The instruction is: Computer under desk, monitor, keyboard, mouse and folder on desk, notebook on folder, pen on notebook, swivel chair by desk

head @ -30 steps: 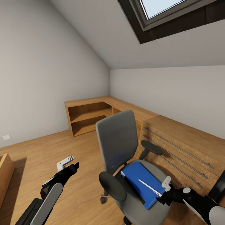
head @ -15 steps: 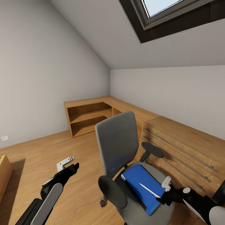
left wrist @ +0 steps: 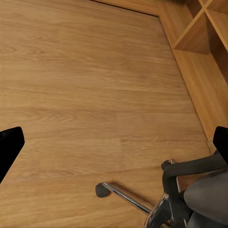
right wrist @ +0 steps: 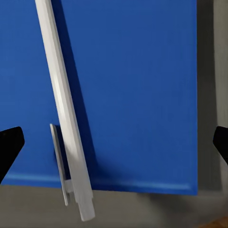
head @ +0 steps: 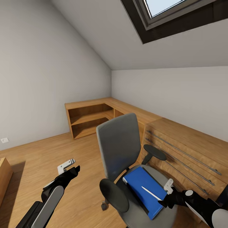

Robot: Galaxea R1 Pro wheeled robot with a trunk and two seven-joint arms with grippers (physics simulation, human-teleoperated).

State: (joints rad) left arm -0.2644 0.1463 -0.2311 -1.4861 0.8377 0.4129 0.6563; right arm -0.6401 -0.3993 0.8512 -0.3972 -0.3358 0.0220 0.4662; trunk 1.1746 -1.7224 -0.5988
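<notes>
Black arms, grey-white panels

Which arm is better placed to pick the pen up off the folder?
The right. Its claw hangs open just above the pen lying on the folder on the chair seat. The left claw is out over bare floor, beside the chair.

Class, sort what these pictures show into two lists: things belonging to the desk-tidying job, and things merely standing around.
Job things:
swivel chair
folder on its seat
pen lying on the folder

Standing around:
low wooden shelving
wooden drawer unit
skylight
wall socket
</notes>
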